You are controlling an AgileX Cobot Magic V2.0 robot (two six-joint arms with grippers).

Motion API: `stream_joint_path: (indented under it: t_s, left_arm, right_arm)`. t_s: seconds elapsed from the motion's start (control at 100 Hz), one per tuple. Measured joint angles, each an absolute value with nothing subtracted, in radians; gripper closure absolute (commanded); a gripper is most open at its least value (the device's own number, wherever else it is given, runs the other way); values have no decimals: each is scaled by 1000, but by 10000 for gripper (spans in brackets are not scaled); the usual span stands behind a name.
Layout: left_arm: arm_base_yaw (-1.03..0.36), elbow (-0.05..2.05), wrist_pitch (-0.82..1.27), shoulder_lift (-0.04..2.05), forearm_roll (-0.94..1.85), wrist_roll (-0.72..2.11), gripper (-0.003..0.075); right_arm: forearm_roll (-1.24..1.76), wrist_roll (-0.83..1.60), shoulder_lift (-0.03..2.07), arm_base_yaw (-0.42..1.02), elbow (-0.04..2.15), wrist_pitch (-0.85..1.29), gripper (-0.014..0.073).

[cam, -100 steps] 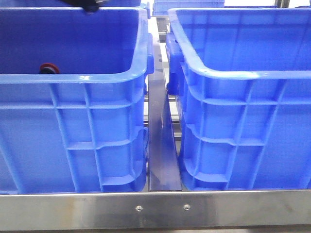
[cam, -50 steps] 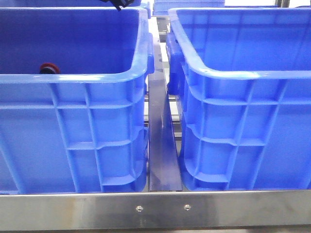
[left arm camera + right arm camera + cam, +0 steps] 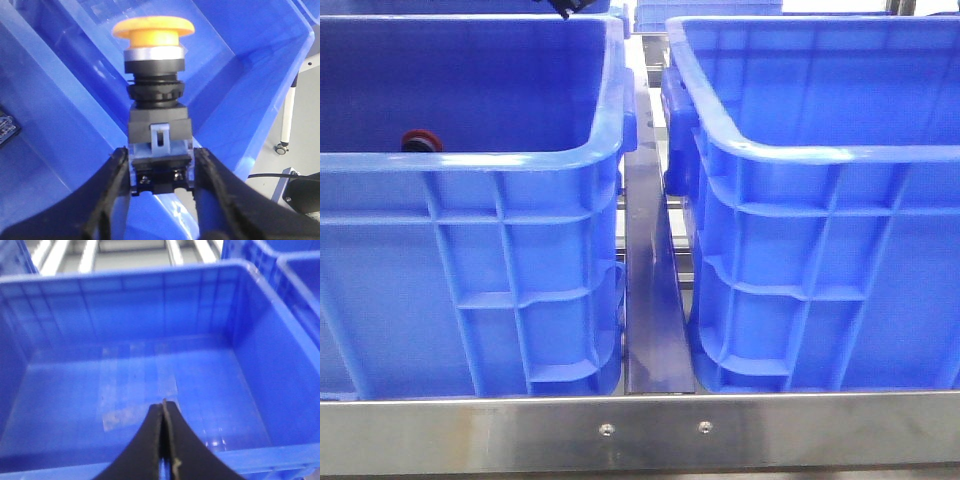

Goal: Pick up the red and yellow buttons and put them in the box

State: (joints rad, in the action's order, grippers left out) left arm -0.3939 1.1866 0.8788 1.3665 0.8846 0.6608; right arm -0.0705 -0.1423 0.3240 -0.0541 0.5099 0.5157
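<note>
Count two blue crates in your front view: the left crate (image 3: pixel 470 230) and the right crate (image 3: pixel 830 250), standing side by side with a steel rail (image 3: pixel 655 300) between them and a steel bar (image 3: pixel 640 430) across the front.

Count two buttons. The red button (image 3: pixel 418 141) lies inside the left crate, at about 6 o'clock of its interior, half hidden behind the near rim. The yellow button (image 3: pixel 154 95) is in your left gripper (image 3: pixel 161 172): its two black fingers (image 3: pixel 112 185) pinch the square black base on both sides, with the orange-yellow cap pointing away from the wrist and blue crate walls behind it.

Your right gripper (image 3: pixel 164 440) has its fingers pressed together with nothing between them. It hangs above a blue crate (image 3: pixel 150 350) whose floor shows only pale tape marks (image 3: pixel 137 385).
</note>
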Motion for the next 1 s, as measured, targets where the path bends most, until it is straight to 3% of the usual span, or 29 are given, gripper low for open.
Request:
stream_joint_path:
  t_s: [0.11,0.18,0.25,0.35,0.45,0.71,1.0]
  left_arm:
    - [-394,1187,879,1367,885,661,552]
    - [-394,1187,879,1367,885,661,552]
    - [-394,1187,879,1367,885,661,552]
    - [-394,1187,878,1367,885,661,552]
    - [-394,1187,877,1367,885,661,552]
    - [-394,1187,876,1367,885,661,552]
    - [-394,1187,874,1367,887,662,552]
  right_arm:
    - [-71,-138,459,-54,589,544,641]
    - [-71,-136,543,-54,634,551,575]
    - [-55,-136,626,-54,676,564,438]
    - [-6,-136,728,-54,721,584,166]
    - [59,-136,806,-54,760,616,9]
    - [398,-46,879,-35,831,647,1]
    - [1007,290,913,52,835,597,1]
